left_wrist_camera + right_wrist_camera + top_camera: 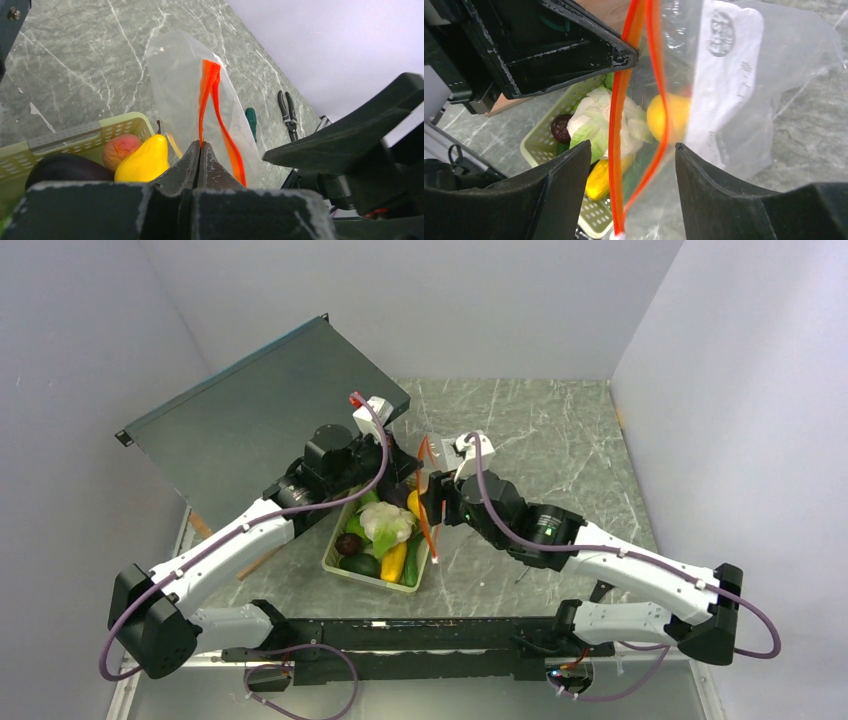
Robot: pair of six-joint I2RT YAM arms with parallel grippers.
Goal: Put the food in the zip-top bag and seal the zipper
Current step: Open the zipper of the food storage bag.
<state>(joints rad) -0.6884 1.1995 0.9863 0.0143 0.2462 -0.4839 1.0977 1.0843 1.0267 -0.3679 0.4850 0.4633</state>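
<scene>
Left wrist view: the left gripper (200, 148) is seen pressed together on the zipper (210, 85), a thin glossy orange-red strip whose two strands part and run away from the worn black fingertips. The zip-top bag (172, 65), a clear, limp, creased film, is held up over the grey veined marble table (75, 60). To the left, a pale green perforated plastic tray (90, 132) holds the food: a smooth yellow pear-shaped piece (145, 162), a rounded peach-orange piece (120, 150) and a dark purple piece (65, 170). On the far side of the bag, a green-handled screwdriver (251, 120) and black pliers (286, 107) lie on the table.

From the right wrist, the right gripper (631, 150) is shown spread wide, its matte black fingers set either side of both zipper strands without touching them. A white printed label (724, 75) is borne on the film. A ruffled green-and-white leafy piece (591, 120) lies in the tray.

From above, the bag is seen between the two grippers, at the right edge of the tray. A flat dark metal panel (250, 410) leans at the far left.
</scene>
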